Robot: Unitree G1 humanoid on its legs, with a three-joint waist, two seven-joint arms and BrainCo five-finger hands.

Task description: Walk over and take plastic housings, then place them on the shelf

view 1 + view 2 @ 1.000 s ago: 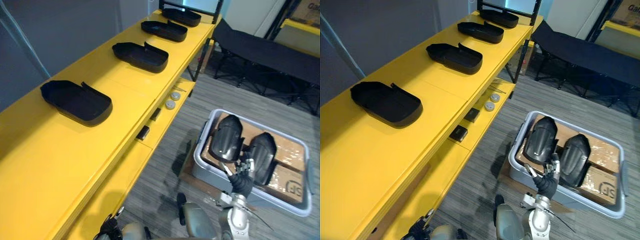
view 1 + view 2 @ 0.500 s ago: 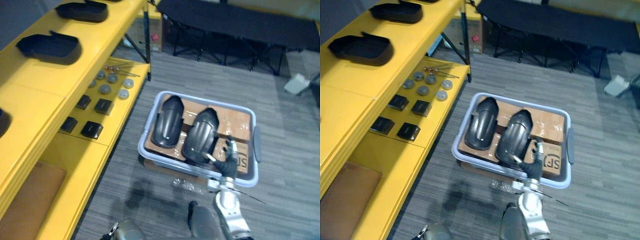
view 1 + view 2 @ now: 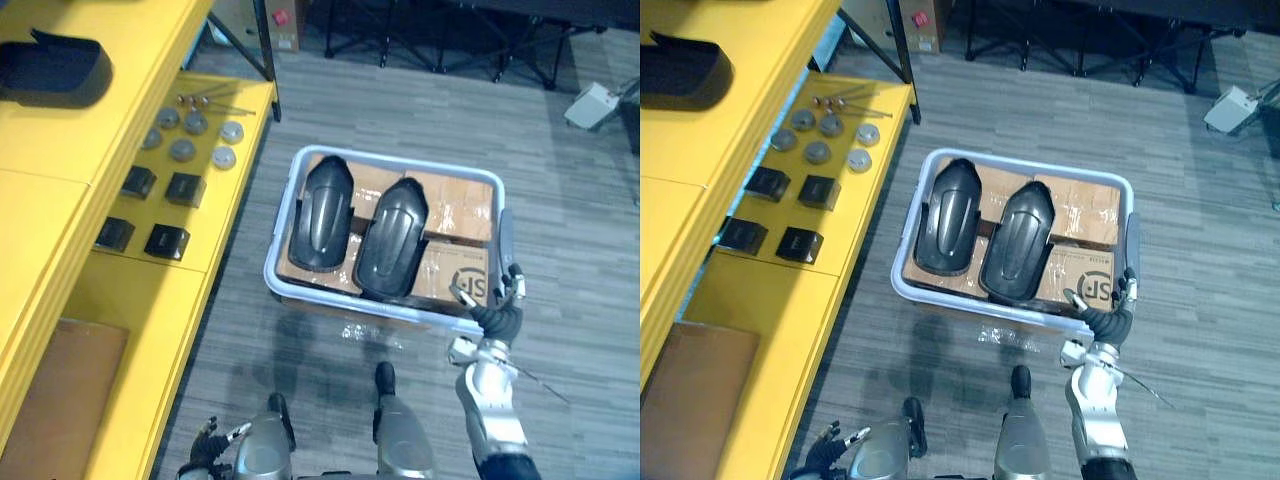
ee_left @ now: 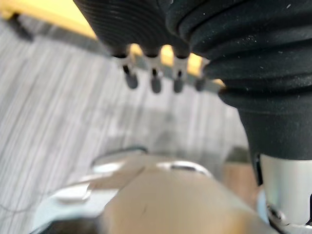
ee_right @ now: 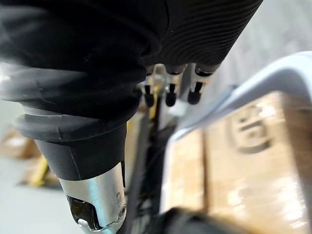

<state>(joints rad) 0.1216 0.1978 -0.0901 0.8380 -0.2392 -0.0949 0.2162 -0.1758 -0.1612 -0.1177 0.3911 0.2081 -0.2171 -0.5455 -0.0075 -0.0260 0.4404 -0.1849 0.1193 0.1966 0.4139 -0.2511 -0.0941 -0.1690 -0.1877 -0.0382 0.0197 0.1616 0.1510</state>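
Observation:
Two black plastic housings (image 3: pixel 320 215) (image 3: pixel 392 240) lie side by side, domed side up, on cardboard boxes (image 3: pixel 455 215) inside a pale grey bin (image 3: pixel 385 308) on the floor. My right hand (image 3: pixel 495 315) hovers at the bin's near right corner with relaxed fingers (image 5: pixel 170 95), holding nothing; the bin's rim (image 5: pixel 253 80) shows just past them. My left hand (image 3: pixel 205 455) hangs low beside the yellow shelf, its fingers (image 4: pixel 155 83) straight and empty. Another black housing (image 3: pixel 50 75) rests on the yellow shelf's top (image 3: pixel 30 200) at the far left.
The shelf's lower level (image 3: pixel 150 290) carries small black boxes (image 3: pixel 165 242), round metal discs (image 3: pixel 182 150) and a brown board (image 3: pixel 60 400). A black folding cot (image 3: pixel 450 20) stands beyond the bin. A white object (image 3: pixel 592 103) lies on the grey floor at the far right.
The camera has swung away from the shelf top, so the bin now sits in the middle of the view. My right hand has shifted from over the right housing to the bin's right corner.

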